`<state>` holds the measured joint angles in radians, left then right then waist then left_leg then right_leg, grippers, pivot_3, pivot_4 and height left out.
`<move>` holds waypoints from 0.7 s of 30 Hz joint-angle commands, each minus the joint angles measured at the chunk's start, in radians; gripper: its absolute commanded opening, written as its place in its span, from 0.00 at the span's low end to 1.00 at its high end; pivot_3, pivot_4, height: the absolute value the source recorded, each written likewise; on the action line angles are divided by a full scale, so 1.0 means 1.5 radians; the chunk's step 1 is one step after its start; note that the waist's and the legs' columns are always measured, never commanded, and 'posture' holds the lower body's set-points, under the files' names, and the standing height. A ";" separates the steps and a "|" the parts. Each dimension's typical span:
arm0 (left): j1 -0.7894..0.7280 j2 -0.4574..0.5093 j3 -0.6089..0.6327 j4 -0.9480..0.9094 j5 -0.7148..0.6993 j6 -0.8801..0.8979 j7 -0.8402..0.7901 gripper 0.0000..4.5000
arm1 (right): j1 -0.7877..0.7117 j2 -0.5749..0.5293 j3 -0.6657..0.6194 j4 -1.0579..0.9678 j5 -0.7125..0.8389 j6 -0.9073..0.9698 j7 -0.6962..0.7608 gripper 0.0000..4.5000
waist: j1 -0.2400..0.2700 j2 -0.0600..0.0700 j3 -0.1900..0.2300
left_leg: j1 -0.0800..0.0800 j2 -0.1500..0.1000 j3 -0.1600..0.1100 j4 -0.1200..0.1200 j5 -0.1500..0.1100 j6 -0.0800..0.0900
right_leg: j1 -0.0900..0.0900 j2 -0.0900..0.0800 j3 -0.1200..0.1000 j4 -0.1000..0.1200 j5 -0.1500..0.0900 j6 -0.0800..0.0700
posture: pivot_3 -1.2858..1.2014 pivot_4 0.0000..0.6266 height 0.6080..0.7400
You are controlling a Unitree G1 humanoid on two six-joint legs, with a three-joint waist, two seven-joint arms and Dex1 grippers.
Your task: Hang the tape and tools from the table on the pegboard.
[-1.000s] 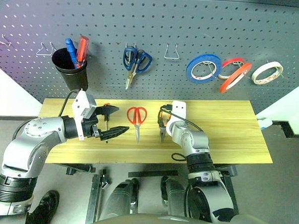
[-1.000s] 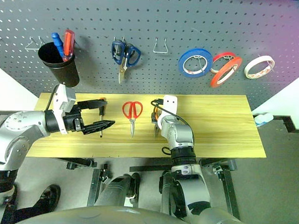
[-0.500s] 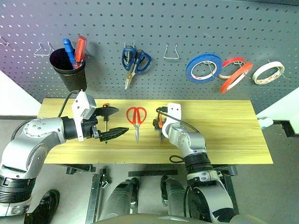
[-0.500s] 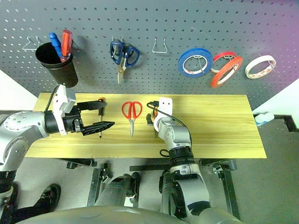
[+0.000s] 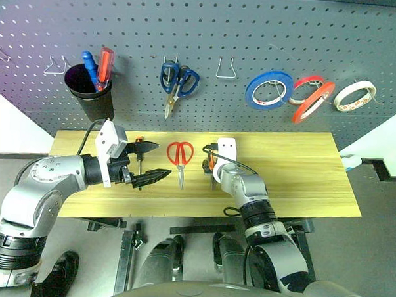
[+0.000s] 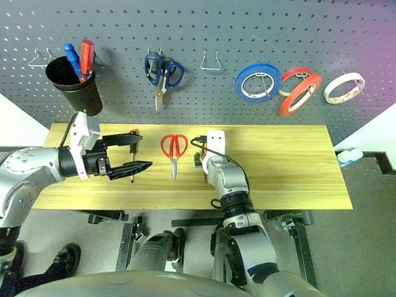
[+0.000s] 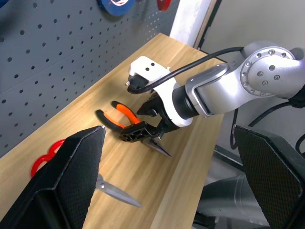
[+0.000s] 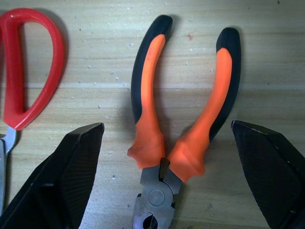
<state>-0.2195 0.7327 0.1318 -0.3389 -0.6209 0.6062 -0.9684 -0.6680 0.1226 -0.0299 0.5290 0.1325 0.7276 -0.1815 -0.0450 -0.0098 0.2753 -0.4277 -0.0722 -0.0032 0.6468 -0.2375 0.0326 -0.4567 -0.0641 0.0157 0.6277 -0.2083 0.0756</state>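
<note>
We see the pegboard (image 5: 202, 50) filling the back wall, dark grey, rows of holes. Below it runs the surface (image 5: 302, 173), light wood planks.

On the pegboard: a black cup (image 5: 92, 94) at left holding a blue and a red screwdriver; blue scissors (image 5: 178, 82) on a hook; a bare wire hook (image 5: 226, 69) beside them; then a blue roll (image 5: 269, 90), a red roll with white core (image 5: 306, 86) and, overlapping it, the thin red tape (image 5: 313, 103), tilted on its hook. A pale roll (image 5: 355, 95) hangs furthest right.

Left pincer (image 5: 148, 163) hovers above the left part of the surface, fingers wide apart, nothing between them. The slim screwdriver (image 5: 140, 152) lies on the surface under it, partly hidden.

Right pincer (image 7: 145, 130) is low over the pliers (image 8: 183, 124), fingers spread apart on either side of the orange-and-black handles. In the right wrist view the handles lie splayed between the two fingers; we cannot tell whether the fingers touch the wood. The pliers lie flat on the surface.

Red scissors (image 5: 180, 157) lie flat just beside the pliers, between the two pincers, blades pointing toward the near edge.
</note>
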 commanded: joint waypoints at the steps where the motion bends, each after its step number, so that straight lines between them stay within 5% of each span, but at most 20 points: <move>1: -0.004 0.011 0.017 -0.027 -0.017 0.004 0.002 1.00 | -0.021 0.021 0.004 0.010 -0.006 -0.005 0.001 0.87 | 0.000 0.000 0.000 | 0.000 0.000 0.000 0.000 0.000 0.000 | 0.000 0.000 0.000 0.000 0.000 0.000 | 0.53 0.45 1.00; 7: -0.005 0.012 0.017 -0.031 -0.021 0.009 0.007 1.00 | -0.027 0.018 0.003 0.029 -0.015 -0.008 -0.003 0.46 | 0.000 0.000 0.000 | 0.000 0.000 0.000 0.000 0.000 0.000 | 0.000 0.000 0.000 0.000 0.000 0.000 | 0.53 0.45 1.00; 21: -0.005 0.013 0.018 -0.033 -0.027 0.010 0.015 1.00 | -0.028 -0.010 -0.008 0.025 -0.019 -0.029 0.031 0.46 | 0.000 0.000 0.000 | 0.000 0.000 0.000 0.000 0.000 0.000 | 0.000 0.000 0.000 0.000 0.000 -0.001 | 0.53 0.46 1.00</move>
<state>-0.2286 0.7420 0.1330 -0.3553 -0.6459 0.6273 -0.9493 -0.6925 0.1104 -0.0372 0.5916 0.1017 0.7087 -0.1499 -0.0446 -0.0101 0.2757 -0.4278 -0.0722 -0.0034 0.6463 -0.2374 0.0324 -0.4568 -0.0641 0.0156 0.6274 -0.2090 0.0746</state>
